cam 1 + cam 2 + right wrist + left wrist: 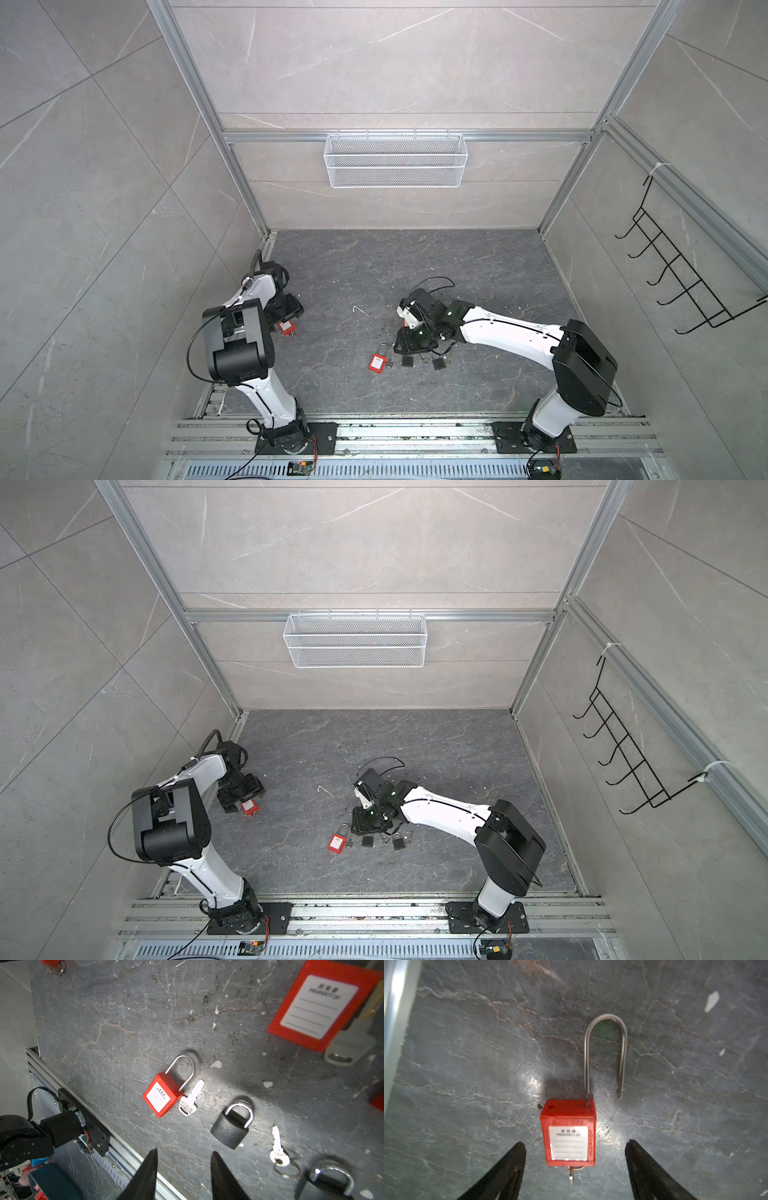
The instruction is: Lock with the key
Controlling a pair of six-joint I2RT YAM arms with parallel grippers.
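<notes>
Slippage is risked if the red padlock (568, 1132), lying on the tabletop (467, 1064) with key (572, 1178) inserted and shackle (605, 1043) unlatched, is squeezed off-centre by the wide-spread left gripper (575, 1144) straddling it.

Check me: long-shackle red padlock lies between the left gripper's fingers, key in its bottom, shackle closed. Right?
Wrong on the shackle: it is open, with its free end clear of the red padlock body, as the left wrist view shows. The key is in the bottom, and the padlock lies between the fingers of the left gripper.
</notes>
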